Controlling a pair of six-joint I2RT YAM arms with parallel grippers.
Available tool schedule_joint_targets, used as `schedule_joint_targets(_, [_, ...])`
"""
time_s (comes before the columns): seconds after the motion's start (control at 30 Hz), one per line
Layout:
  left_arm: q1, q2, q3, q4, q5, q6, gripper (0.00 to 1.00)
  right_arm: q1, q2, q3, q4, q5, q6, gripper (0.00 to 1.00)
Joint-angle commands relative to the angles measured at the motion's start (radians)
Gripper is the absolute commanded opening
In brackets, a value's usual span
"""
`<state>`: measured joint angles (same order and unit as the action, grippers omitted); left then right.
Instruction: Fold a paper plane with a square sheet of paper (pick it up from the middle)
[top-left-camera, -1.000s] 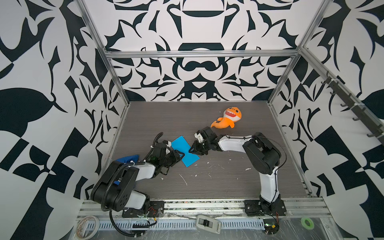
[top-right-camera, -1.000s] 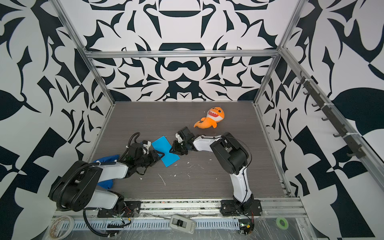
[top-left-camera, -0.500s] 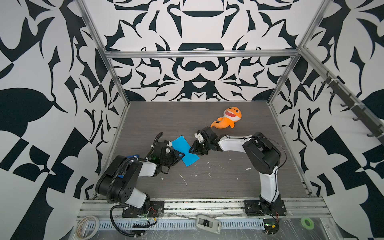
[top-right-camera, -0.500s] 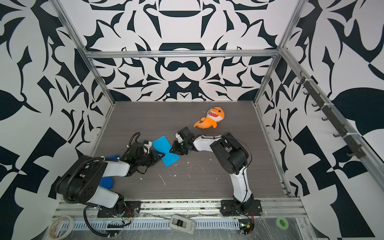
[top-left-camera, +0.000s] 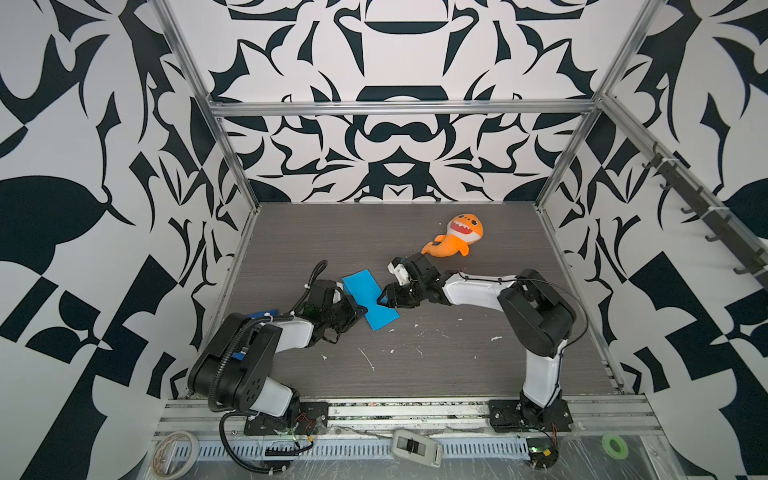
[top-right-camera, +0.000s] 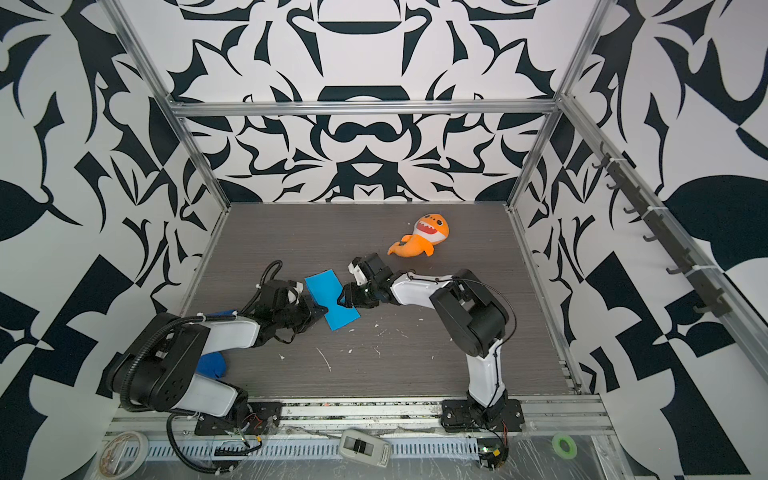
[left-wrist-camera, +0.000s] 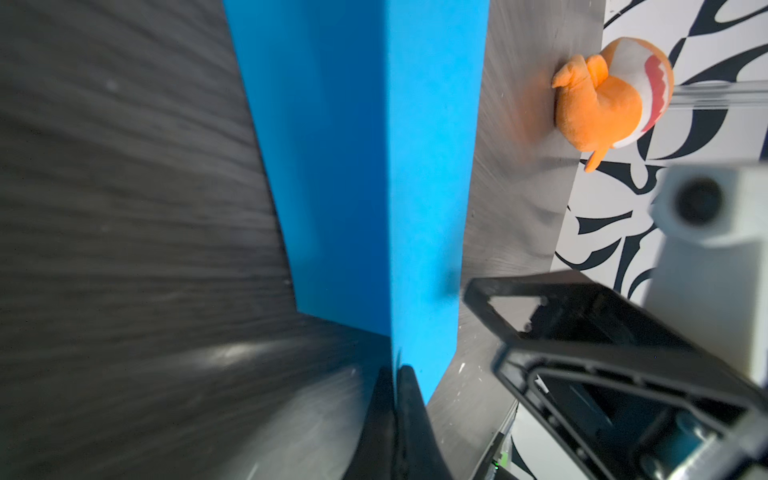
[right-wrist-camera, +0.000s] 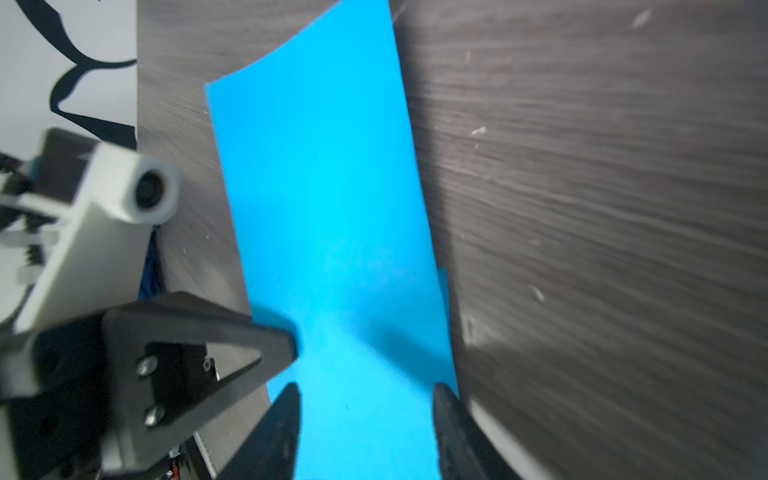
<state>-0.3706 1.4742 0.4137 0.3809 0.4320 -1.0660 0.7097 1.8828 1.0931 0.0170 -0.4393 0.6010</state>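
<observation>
The square sheet of paper (top-left-camera: 370, 300) (top-right-camera: 332, 299) is bright blue and stands folded into a narrow rectangle on the dark table, between both grippers. My left gripper (top-left-camera: 362, 310) (left-wrist-camera: 395, 374) is shut on the sheet's long left edge, along a lengthwise crease (left-wrist-camera: 390, 208). At the opposite long edge my right gripper (top-left-camera: 383, 298) (right-wrist-camera: 365, 399) is open, its two fingertips (right-wrist-camera: 286, 403) apart over the sheet (right-wrist-camera: 332, 208). A finished paper plane is not in view.
An orange shark plush (top-left-camera: 455, 239) (top-right-camera: 422, 239) lies behind the right arm. A darker blue disc (top-right-camera: 212, 363) sits under the left arm. White scraps (top-left-camera: 368, 359) dot the table in front. A tape roll (top-left-camera: 174, 451) and a grey device (top-left-camera: 415, 446) rest by the front rail.
My left gripper has closed onto the sheet's edge. My right gripper has opened and let go of the sheet. The left arm's elbow has shifted a little; the sheet stays in place.
</observation>
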Motion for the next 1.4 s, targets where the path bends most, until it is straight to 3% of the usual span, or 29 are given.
schedule_joint_targets(0.0, [0.002,-0.029,0.051,-0.135,0.001,-0.038,0.03,-0.003,-0.120,-0.078,0.046,0.098,-0.201,0.64])
schedule_joint_targets(0.13, [0.004,-0.025,0.091,-0.203,0.024,-0.065,0.03,0.034,-0.221,-0.208,0.146,0.219,-0.358,0.72])
schedule_joint_targets(0.27, [0.002,-0.020,0.127,-0.248,0.043,-0.088,0.03,0.136,-0.284,-0.299,0.261,0.354,-0.552,0.70])
schedule_joint_targets(0.43, [0.003,-0.009,0.152,-0.281,0.050,-0.103,0.03,0.202,-0.268,-0.363,0.417,0.322,-0.762,0.66])
schedule_joint_targets(0.63, [0.003,0.003,0.152,-0.272,0.061,-0.123,0.03,0.245,-0.209,-0.343,0.470,0.371,-0.899,0.64])
schedule_joint_targets(0.9, [0.003,0.000,0.153,-0.274,0.064,-0.126,0.04,0.290,-0.135,-0.302,0.488,0.437,-1.022,0.53])
schedule_joint_targets(1.1, [0.003,0.003,0.156,-0.279,0.067,-0.127,0.04,0.300,-0.129,-0.318,0.569,0.495,-1.033,0.44])
schedule_joint_targets(1.37, [0.015,-0.017,0.162,-0.318,0.064,-0.111,0.13,0.301,-0.151,-0.324,0.516,0.465,-1.034,0.15])
